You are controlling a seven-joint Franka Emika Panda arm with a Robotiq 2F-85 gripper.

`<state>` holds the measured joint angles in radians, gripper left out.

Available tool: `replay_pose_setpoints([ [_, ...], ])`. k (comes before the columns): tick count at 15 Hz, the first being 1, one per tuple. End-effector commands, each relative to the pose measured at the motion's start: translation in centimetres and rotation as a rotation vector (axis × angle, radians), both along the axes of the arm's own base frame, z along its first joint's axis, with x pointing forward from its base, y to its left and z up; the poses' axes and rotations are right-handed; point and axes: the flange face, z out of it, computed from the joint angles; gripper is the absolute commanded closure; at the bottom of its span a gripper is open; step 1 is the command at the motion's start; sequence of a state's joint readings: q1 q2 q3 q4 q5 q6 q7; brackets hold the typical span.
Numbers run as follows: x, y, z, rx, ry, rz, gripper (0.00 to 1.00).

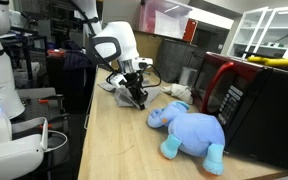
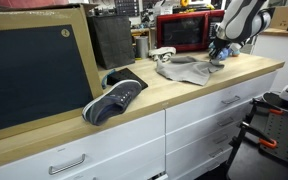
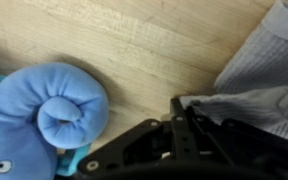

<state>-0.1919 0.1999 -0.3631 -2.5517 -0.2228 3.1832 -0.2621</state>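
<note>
My gripper [image 3: 187,112] is low over the wooden counter [image 3: 134,40], and its fingers are together, pinching the edge of a grey cloth [image 3: 259,75]. The cloth lies crumpled on the counter in an exterior view [image 2: 184,68], with the gripper [image 2: 219,52] at its far end. A blue plush elephant [image 1: 189,130] lies just beside the gripper [image 1: 134,97]. Its curled trunk [image 3: 69,110] is close to the left of the fingers in the wrist view and does not touch them.
A red microwave [image 1: 222,85] stands against the wall behind the elephant and shows in both exterior views [image 2: 184,32]. A dark sneaker [image 2: 114,98] lies near the counter's front edge. A large dark board [image 2: 34,70] leans at one end. A small white object [image 2: 162,52] sits by the cloth.
</note>
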Motion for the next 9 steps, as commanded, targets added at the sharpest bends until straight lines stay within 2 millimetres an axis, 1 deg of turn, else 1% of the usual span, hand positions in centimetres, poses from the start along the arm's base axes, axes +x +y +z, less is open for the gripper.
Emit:
replay_pose_setpoints([
  [1,0.6,-2.9,2.0,0.001,-0.008,-0.073,1.0],
  [2,1.1,-4.8,2.8,-0.007,-0.021,-0.117,1.0],
  [3,1.4,-6.1,3.3,-0.012,-0.03,-0.148,1.0],
  [4,2.9,-5.4,4.6,-0.019,-0.052,-0.178,1.0],
  [6,4.3,-7.2,6.0,-0.05,-0.081,-0.24,1.0],
  [7,5.0,-7.6,6.6,-0.06,-0.095,-0.272,1.0],
  [8,5.7,-7.7,7.5,-0.068,-0.107,-0.299,0.73],
  [9,6.3,-7.5,8.0,-0.071,-0.112,-0.324,0.71],
])
